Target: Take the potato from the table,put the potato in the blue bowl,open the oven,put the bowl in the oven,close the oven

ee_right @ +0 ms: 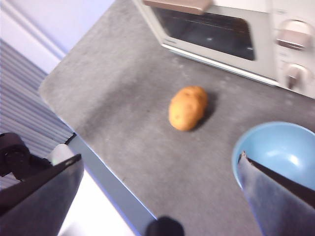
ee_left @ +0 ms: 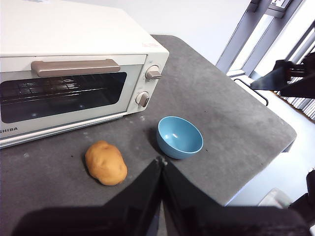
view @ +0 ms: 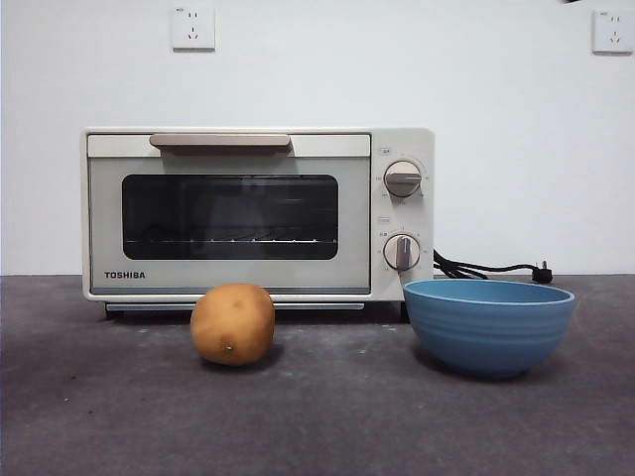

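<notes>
The smooth, oval potato (view: 232, 324) lies on the rough speckled counter (view: 327, 416) before the boxy cream oven (view: 258, 213), apart from the ridged round blue bowl (view: 488, 324), seemingly empty. Left gripper (ee_left: 161, 162) jaws pressed together; right gripper (ee_right: 160, 164) jaws spread wide.

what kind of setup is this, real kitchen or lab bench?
Likely a lab bench staged as a kitchen: a toaster oven on a bare grey table against a plain white wall with sockets. Only a potato and an empty blue bowl sit out.
</notes>
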Robot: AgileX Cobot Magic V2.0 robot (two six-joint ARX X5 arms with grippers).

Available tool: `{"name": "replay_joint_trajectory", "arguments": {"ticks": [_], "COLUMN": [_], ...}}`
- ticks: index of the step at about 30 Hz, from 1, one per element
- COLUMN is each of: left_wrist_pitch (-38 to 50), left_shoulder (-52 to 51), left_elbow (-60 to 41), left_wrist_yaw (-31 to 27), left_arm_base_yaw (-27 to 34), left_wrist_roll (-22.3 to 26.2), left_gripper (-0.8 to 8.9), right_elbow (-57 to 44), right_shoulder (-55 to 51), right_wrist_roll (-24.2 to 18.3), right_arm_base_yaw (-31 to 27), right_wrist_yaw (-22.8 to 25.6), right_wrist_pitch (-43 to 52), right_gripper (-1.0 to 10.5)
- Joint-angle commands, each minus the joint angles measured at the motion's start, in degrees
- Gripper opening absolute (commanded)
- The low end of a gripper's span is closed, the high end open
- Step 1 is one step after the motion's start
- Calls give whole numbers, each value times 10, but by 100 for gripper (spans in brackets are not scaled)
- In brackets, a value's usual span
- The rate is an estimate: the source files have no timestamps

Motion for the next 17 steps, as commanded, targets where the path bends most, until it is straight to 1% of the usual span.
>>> {"name": "replay_joint_trajectory", "arguments": {"ticks": [1,4,6,10,13,17], "left_wrist_pitch": [1,1,1,1,1,1], "left_shoulder": [-1,-1,-1,-1,-1,-1], "left_elbow": [1,1,1,1,1,1], "left_wrist_yaw": [3,3,3,3,3,3], "left_arm_base_yaw": [-2,-2,-2,-2,-2,-2], "left_wrist_roll": [8,8,8,8,8,8], "left_gripper": [-8,-8,-8,-8,-8,-8], "right_elbow": [0,1,2,27,66,123], "right_shoulder": [38,90,126,212,281,370], "right_wrist_roll": [29,48,58,59,58,59], "right_arm_base_yaw": [42,93,123,172,194,213], "right_wrist_yaw": [23,49,76,133,173,212], "right_wrist_pitch": [42,93,127,163,166,167], "right_gripper": [661,661,661,661,661,661]}}
